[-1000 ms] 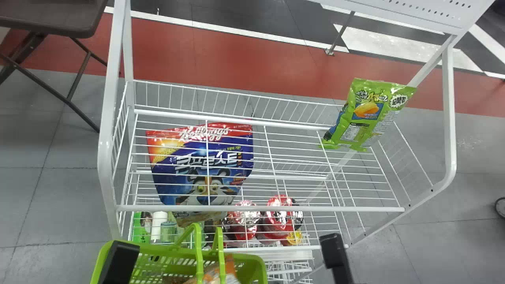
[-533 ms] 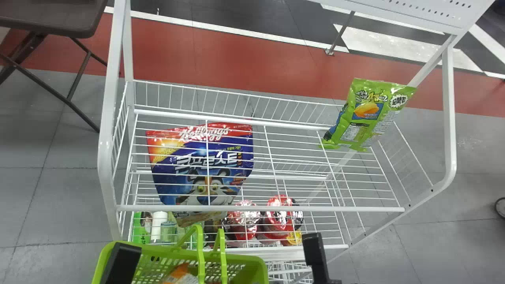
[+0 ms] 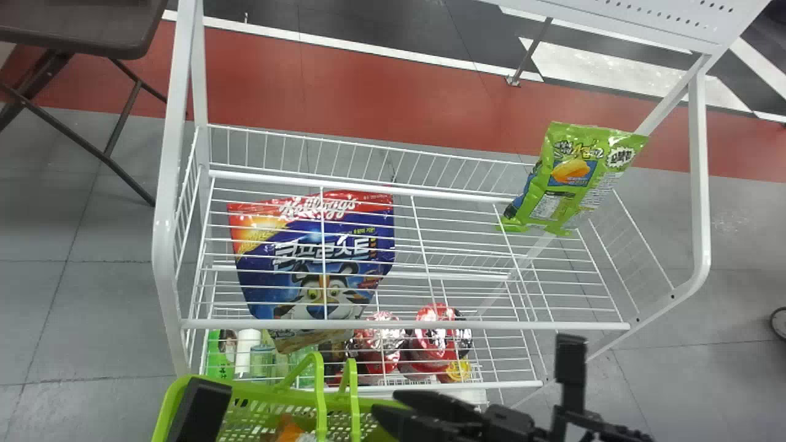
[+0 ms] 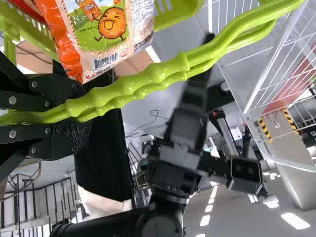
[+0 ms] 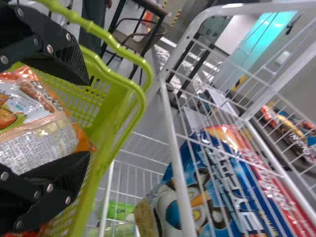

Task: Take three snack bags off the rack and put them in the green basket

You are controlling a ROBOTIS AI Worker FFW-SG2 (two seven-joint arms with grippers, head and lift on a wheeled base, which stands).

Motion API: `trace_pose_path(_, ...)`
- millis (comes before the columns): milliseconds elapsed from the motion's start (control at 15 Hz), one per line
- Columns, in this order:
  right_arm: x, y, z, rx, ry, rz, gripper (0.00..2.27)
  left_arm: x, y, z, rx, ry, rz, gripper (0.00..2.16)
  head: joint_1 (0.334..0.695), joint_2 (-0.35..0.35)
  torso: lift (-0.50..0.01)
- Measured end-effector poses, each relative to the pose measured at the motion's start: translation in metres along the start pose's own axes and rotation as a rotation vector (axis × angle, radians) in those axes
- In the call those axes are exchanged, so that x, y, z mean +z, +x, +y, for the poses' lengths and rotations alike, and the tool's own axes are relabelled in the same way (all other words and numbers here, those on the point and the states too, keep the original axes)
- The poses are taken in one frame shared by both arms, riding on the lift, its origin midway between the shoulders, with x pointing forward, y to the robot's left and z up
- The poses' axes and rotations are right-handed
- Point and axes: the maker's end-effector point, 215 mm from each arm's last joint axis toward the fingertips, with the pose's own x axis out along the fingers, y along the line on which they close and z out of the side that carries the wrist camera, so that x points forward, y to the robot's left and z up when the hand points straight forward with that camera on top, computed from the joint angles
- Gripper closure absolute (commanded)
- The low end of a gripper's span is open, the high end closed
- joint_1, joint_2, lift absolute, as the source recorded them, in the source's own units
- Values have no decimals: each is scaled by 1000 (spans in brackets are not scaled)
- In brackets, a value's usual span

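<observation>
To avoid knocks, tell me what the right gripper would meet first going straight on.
Going straight, the right gripper would likely meet the green basket's wall first; depth is unclear, though, and the snack bag seen between its fingers may come sooner.

The head view's bottom edge cuts off the basket [image 3: 261,393] and the blurred right gripper [image 3: 482,376]; in the right wrist view, its fingers [image 5: 69,57] partly hide a snack bag [image 5: 44,136] cropped by the edge.
</observation>
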Motion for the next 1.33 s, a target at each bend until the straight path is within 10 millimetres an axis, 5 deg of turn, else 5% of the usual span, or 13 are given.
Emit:
trace_pose_path(333,123,-52,9,-151,-359,-370,63,1,3,3,9,6,-4,1450,695,-350,-26)
trace_pose_path(533,175,-72,4,-401,-455,-536,63,0,6,5,15,11,-2,1450,695,-350,-26)
trace_pose_path(800,192,-61,12,-659,-490,-636,63,1,7,9,16,11,-7,1450,695,-350,-26)
trace_pose_path(1000,193,-36,44,-624,-548,-662,63,0,7,8,5,12,-15,1450,695,-350,-26)
trace_pose_path(1333,181,-23,45,-582,-536,-591,66,0,6,8,4,12,-25,1450,695,-350,-26)
